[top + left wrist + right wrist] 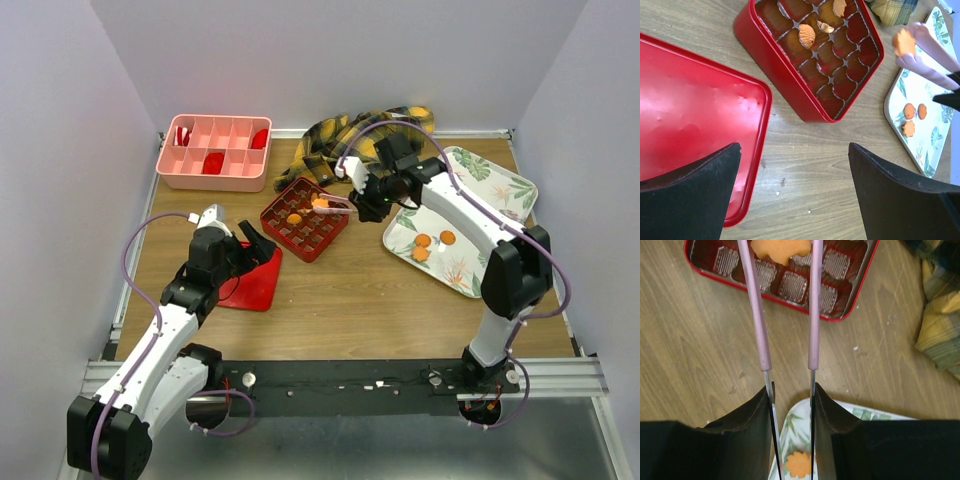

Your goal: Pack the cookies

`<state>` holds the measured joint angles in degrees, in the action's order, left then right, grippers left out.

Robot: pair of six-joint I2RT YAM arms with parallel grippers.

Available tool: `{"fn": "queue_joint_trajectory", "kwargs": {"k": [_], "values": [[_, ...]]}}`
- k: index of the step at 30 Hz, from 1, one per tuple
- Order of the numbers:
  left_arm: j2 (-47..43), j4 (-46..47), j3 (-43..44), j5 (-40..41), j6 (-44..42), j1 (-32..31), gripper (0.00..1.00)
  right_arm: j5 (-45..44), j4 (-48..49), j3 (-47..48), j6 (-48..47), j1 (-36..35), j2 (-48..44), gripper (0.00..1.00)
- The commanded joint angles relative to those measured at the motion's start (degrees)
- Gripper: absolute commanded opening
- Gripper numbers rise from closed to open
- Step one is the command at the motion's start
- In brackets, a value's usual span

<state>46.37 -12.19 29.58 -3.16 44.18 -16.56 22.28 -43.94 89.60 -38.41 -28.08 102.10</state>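
My right gripper (378, 200) (792, 395) is shut on a pair of pink-tipped tongs (760, 315) (932, 75). The tongs pinch one orange cookie (320, 203) (780, 249) (903, 42) just over the far right part of the red gridded box (322, 244) (770, 60). Three cookies (807, 35) lie in the box's cells. Three more cookies (423, 240) (909, 111) rest on the floral tray (470, 190) (795, 425). My left gripper (255, 245) (795, 190) hangs open and holds nothing, above the back edge of the red lid (255, 285) (690, 110).
A pink compartment bin (215, 152) with dark-red pieces stands at the back left. A yellow plaid cloth (345, 135) (940, 335) is bunched behind the red box. White walls close in the table on three sides.
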Motion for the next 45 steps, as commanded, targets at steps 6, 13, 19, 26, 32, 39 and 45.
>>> {"fn": "queue_joint_trajectory", "kwargs": {"k": [6,13,19,26,32,39,45], "values": [[-1.3,-1.3,1.8,1.9,0.0,0.4,0.99,-3.7,1.9,6.4,0.5,-2.9,7.2,0.32],[-1.4,-1.0,1.4,1.8,0.0,0.4,0.99,-4.9,1.9,7.1,0.7,-3.1,9.7,0.35],[-2.6,-1.3,0.6,2.0,0.3,0.4,0.99,-5.5,2.3,5.8,0.6,-3.3,10.1,0.39],[-3.3,-1.5,0.1,2.2,0.6,0.4,0.99,-5.9,2.0,5.3,1.0,-3.3,10.9,0.43],[-3.6,-1.6,0.1,2.2,0.6,0.4,0.99,-5.9,1.8,5.9,1.3,-3.5,11.7,0.45],[-3.6,-1.7,0.1,2.2,0.5,0.4,0.99,-5.6,1.6,7.3,1.9,-3.6,12.5,0.46],[-3.6,-1.8,0.2,2.4,0.5,0.4,0.99,-5.6,1.3,8.1,2.4,-3.7,12.5,0.46]]}}
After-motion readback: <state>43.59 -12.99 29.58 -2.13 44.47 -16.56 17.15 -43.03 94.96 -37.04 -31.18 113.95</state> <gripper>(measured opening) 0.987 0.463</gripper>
